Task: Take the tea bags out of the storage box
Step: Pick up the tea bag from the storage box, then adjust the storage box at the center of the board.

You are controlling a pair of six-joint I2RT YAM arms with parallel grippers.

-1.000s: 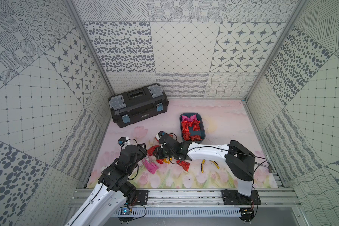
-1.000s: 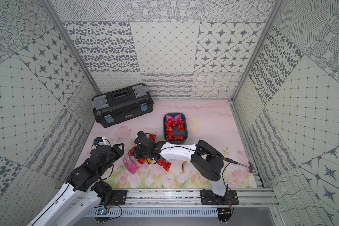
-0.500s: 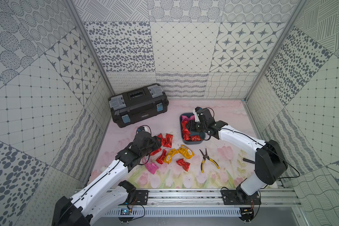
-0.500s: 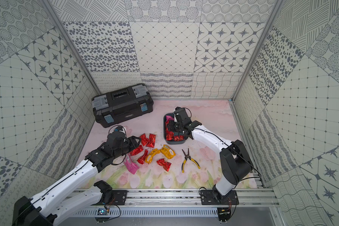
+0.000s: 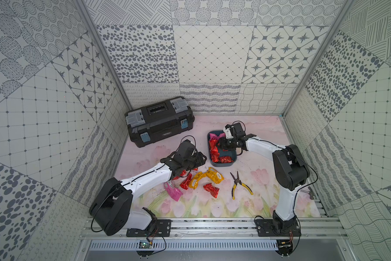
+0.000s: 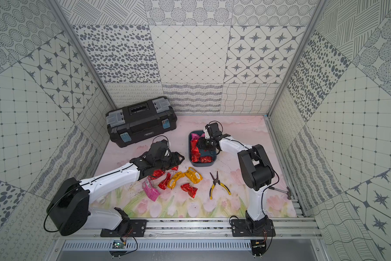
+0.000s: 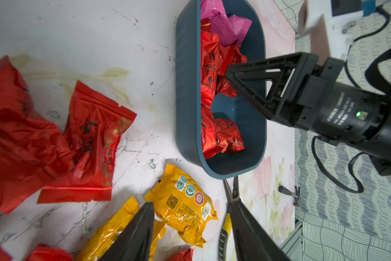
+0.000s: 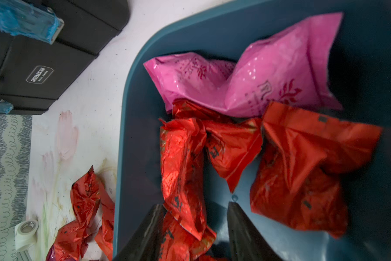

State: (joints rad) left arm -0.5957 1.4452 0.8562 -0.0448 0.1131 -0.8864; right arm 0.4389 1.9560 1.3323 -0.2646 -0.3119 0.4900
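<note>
The storage box [image 5: 221,166] is a dark blue-grey tub holding several red tea bags [image 5: 213,146] and a pink one [image 5: 213,136]. My right gripper [image 8: 194,206] is down inside the box, open, with a red tea bag [image 8: 183,158] lying loose between its fingers. More tea bags lie on the table in front of the box: two yellow [image 5: 215,177], several red [image 5: 211,189] and one pink [image 5: 173,191]. My left gripper [image 7: 192,208] hovers open over the yellow bags [image 7: 183,203], just left of the box [image 7: 186,90], and holds nothing.
A black toolbox [image 5: 159,121] stands at the back left. Yellow-handled pliers [image 5: 238,185] lie right of the loose tea bags. A small hammer [image 5: 311,193] rests by the right wall. A tape roll [image 8: 27,232] sits near the left wall.
My right gripper moved from the loose pile back into the box and its jaws widened. My left arm reached forward over the pile towards the box and opened a little more.
</note>
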